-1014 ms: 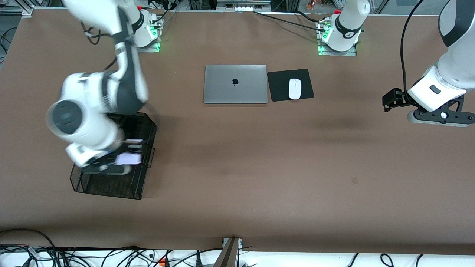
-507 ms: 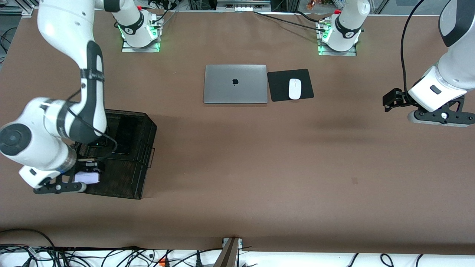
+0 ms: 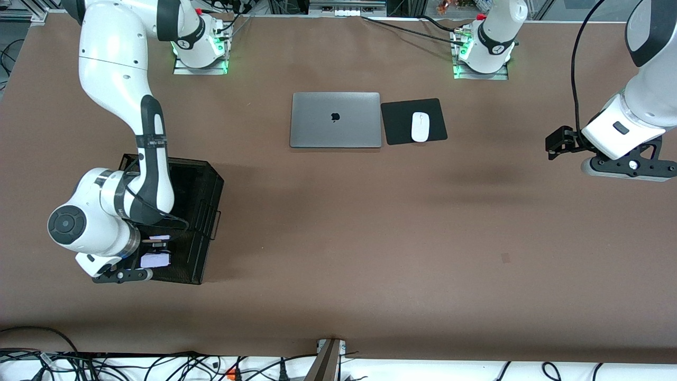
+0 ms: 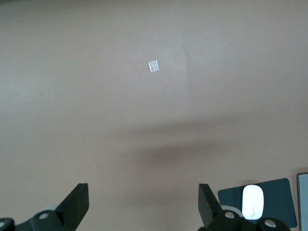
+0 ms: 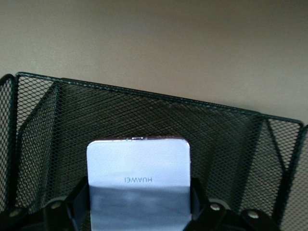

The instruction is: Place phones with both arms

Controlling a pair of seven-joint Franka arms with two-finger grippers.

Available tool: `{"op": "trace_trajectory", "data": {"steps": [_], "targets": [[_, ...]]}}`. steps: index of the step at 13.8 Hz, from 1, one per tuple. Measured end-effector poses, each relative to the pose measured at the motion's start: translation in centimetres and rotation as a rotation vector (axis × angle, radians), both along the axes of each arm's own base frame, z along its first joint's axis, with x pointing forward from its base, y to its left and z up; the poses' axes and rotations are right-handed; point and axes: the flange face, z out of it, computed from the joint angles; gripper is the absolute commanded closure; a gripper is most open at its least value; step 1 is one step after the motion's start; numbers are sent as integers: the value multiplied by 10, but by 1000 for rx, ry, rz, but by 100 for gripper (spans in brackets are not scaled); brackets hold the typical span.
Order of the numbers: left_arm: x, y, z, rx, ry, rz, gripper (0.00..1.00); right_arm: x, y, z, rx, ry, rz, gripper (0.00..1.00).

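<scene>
My right gripper [image 3: 155, 251] is shut on the squarish white-lavender phone [image 3: 155, 260] and holds it over the end of the black mesh basket [image 3: 210, 182] nearer the front camera. In the right wrist view the phone [image 5: 138, 185] sits between the fingers [image 5: 198, 199], above the basket's floor, with the basket's rim [image 5: 144, 94] past it. My left gripper [image 3: 555, 144] is open and empty, in the air over the left arm's end of the table; it waits. The two black phones cannot be made out; the right arm covers much of the basket.
A closed grey laptop [image 3: 335, 119] lies near the arm bases, with a white mouse [image 3: 420, 126] on a black pad [image 3: 436, 135] beside it. The mouse also shows in the left wrist view [image 4: 252, 201]. A small tape mark [image 4: 153, 66] lies on the brown table.
My right arm swung with the white-lavender phone from over the basket's middle out past its edge, then back over the basket's near end. The left arm has not moved.
</scene>
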Motion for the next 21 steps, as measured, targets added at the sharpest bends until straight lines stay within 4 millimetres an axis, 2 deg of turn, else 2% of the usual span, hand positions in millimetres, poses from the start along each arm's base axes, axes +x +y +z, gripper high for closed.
{"op": "trace_trajectory", "data": {"steps": [2,4,6,8,10,12,15,18,21], "targets": [[0,0,0,0,0,0,0,0,2,6,9,10,0,0],[0,0,0,0,0,0,0,-1,4,27,27,37,2,0],[0,0,0,0,0,0,0,-7,1,69,42,67,0,0],[0,0,0,0,0,0,0,-18,0,120,27,90,13,0],[0,3,0,0,0,5,0,-36,5,165,24,132,31,0],[0,4,0,0,1,8,0,-53,9,196,0,149,51,0],[1,10,0,0,0,17,0,-84,13,220,-61,160,31,0],[1,15,2,0,-2,26,0,-126,21,244,-63,153,5,0],[2,16,3,-2,-4,28,0,-163,-4,284,-24,123,-19,0]]}}
